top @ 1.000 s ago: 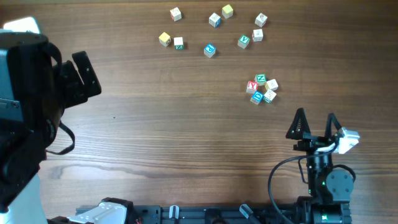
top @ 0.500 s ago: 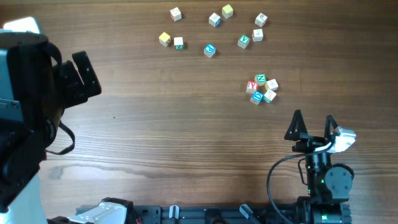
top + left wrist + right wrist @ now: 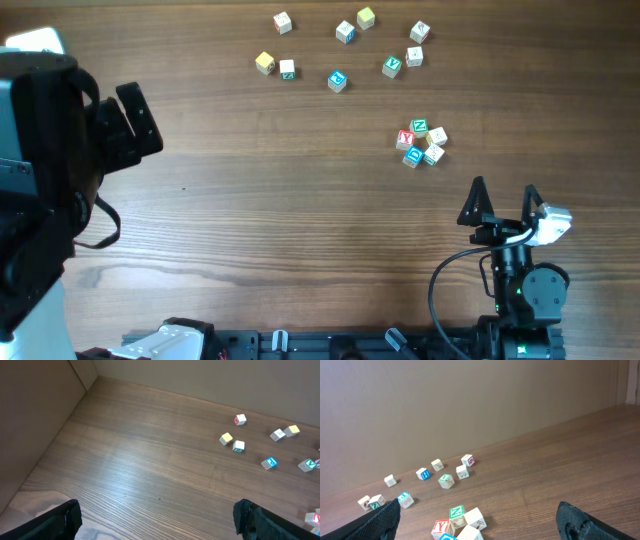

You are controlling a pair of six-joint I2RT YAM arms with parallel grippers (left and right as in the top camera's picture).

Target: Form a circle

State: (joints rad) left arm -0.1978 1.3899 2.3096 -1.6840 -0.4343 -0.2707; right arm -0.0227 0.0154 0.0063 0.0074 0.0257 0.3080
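Scene: two arms at a wooden table (image 3: pixel 300 210), with small letter cubes lying along its far side.
Ring: five cubes packed tightly together, the ring (image 3: pixel 421 143) sits right of centre and clear of the rest. Red, green and teal letters face up.
Loose cubes: nine or so loose cubes (image 3: pixel 337 81) lie in a ragged band beyond the ring, well apart from it, and none touches it.
Right gripper: the right gripper (image 3: pixel 505 190) sits near the front edge, its jaws spread wide and empty. It points towards the ring and is well short of it, raised above the table. Its wrist view catches the ring at the bottom edge.
Left gripper: the left gripper (image 3: pixel 160 521) is parked at the far left, well away from every cube. Its jaws are wide apart and nothing lies between them.
Why so placed: both arms appear drawn back to keep clear of the ring, so that no finger nudges it.
Progress: judged from the layout, the circle looks formed, and little or nothing seems left to do.
Risk: the cubes are light, and a brush from the right fingers could scatter them.
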